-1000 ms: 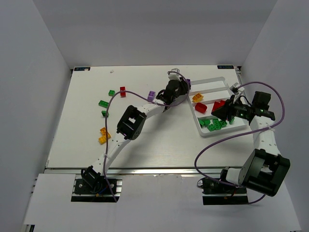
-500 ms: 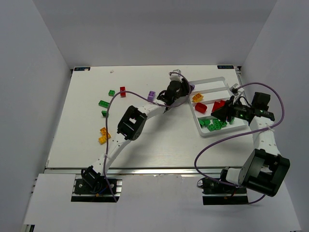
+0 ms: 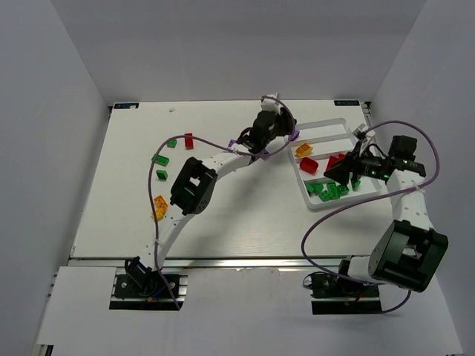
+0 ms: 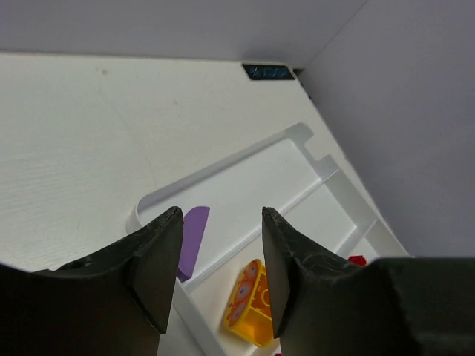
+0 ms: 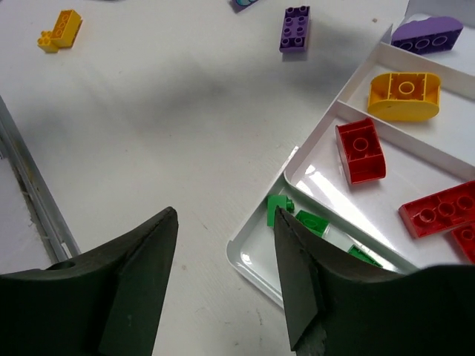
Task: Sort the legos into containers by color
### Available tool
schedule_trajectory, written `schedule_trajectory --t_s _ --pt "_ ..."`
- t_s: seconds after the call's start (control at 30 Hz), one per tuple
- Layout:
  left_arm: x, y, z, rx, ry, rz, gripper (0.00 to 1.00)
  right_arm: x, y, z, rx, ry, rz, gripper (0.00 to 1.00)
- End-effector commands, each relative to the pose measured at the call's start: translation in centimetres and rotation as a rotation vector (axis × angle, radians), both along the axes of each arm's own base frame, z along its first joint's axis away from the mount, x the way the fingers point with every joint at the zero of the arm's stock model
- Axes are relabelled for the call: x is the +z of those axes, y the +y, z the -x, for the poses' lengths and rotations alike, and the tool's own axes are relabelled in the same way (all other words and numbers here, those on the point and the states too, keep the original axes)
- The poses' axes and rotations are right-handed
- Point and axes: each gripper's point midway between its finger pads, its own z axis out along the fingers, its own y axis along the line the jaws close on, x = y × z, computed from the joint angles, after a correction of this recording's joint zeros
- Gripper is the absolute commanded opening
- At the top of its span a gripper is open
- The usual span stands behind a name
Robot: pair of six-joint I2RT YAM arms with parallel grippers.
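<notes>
between picks, by the look of things: left tool (image 4: 220,226) open and empty above the far corner of the tray (image 4: 274,174) on the left arm's side, with a purple rounded piece (image 4: 193,233) lying in the tray's farthest compartment right below the jaws, so that drop judged done. right tool (image 5: 225,222) likewise spread wide with nothing between the jaws, hanging over the tray's near corner, above the green pieces (image 5: 312,222) in the nearest compartment. red bricks (image 5: 360,152) in the compartment next to the green, a yellow rounded piece (image 5: 404,96) in the one beyond. roughly half done at a guess, with plenty left outside the tray on the worktop (image 3: 245,215): two purple bricks (image 5: 295,30) nearest the tray, then well apart from them a red brick (image 3: 188,140), green bricks (image 3: 159,159) and yellow-orange bricks (image 3: 158,209). next move probably a swing away from the tray to one of these, a descent with jaws straddling it squarely, and a firm close before lifting. worth watching: both tools crowded at the tray, so move one clear first; left arm (image 3: 189,185) stretched across the worktop close by the purple bricks; raised tray rim and thin dividers to clear on each return; small bricks apt to tip if pinched off-centre.
</notes>
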Motion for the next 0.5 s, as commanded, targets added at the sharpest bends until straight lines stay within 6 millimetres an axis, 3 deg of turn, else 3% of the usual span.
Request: schedule_trajectory --t_s 0.0,0.13,0.23,0.27,0.3,0.33,0.37,0.4,0.43,0.47 --pt "12.6 2.2 1.5 -0.001 -0.159 0.051 0.57 1.9 -0.1 -0.4 0.072 -0.079 0.024 0.61" --pt "14.3 4.8 3.8 -0.010 -0.156 -0.001 0.57 2.5 -0.5 -1.3 0.108 -0.129 0.084 0.65" --pt "14.1 7.8 6.8 -0.067 -0.097 -0.009 0.43 3.4 -0.4 -2.1 0.146 -0.205 0.171 0.66" --pt "16.2 9.1 8.3 -0.095 -0.099 0.020 0.32 3.6 0.2 -2.8 0.168 -0.249 0.209 0.70" --pt "12.9 11.6 8.5 -0.076 -0.014 -0.006 0.27 3.9 0.4 -3.0 0.169 -0.282 0.247 0.73" --pt "11.6 12.8 9.5 -0.080 0.075 0.013 0.23 3.6 0.1 -3.6 0.152 -0.299 0.313 0.82" --pt "10.9 14.4 10.0 -0.067 0.124 0.018 0.20 3.5 1.2 -4.4 0.172 -0.362 0.349 0.89" --pt "10.1 17.5 11.1 -0.036 0.173 0.017 0.21 3.9 1.7 -4.7 0.174 -0.405 0.382 0.89" --pt "9.2 18.9 12.1 -0.029 0.217 0.009 0.23 3.7 2.0 -5.1 0.165 -0.421 0.420 0.90" --pt "8.7 20.2 13.0 -0.019 0.232 -0.006 0.26 3.6 3.5 -5.1 0.195 -0.443 0.419 0.89"
